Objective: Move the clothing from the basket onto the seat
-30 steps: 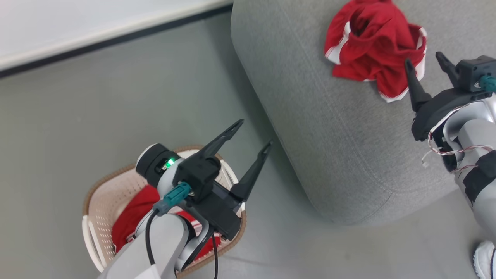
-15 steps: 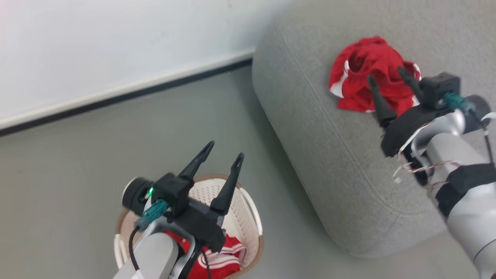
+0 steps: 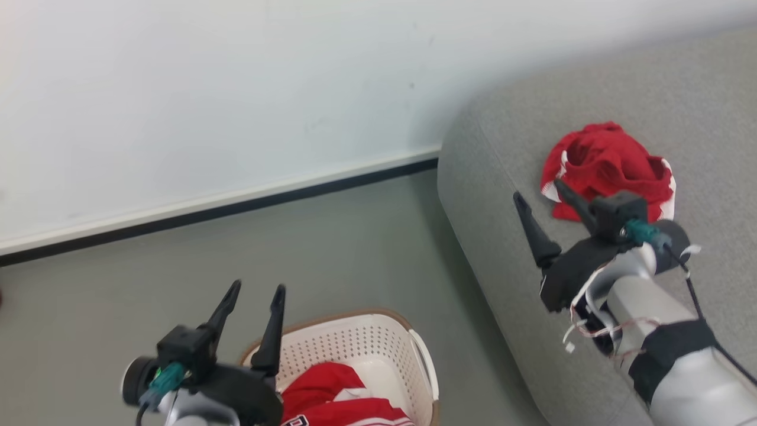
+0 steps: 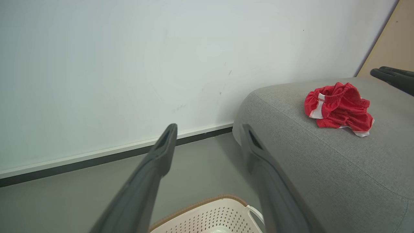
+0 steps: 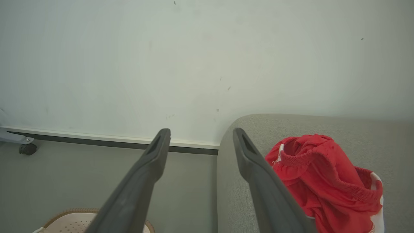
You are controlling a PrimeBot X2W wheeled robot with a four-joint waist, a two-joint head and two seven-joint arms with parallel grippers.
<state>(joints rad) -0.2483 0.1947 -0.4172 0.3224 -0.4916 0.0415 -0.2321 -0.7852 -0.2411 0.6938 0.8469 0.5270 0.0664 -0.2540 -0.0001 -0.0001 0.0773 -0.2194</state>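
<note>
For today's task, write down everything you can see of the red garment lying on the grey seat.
The red garment is soft, crumpled fabric with white trim along some edges and a gathered, elastic-looking opening that faces upward. It sits bunched in a loose heap on top of the grey woven seat, set back from the cushion's rounded edge. It rests on the cushion alone, and nothing grips it.
</note>
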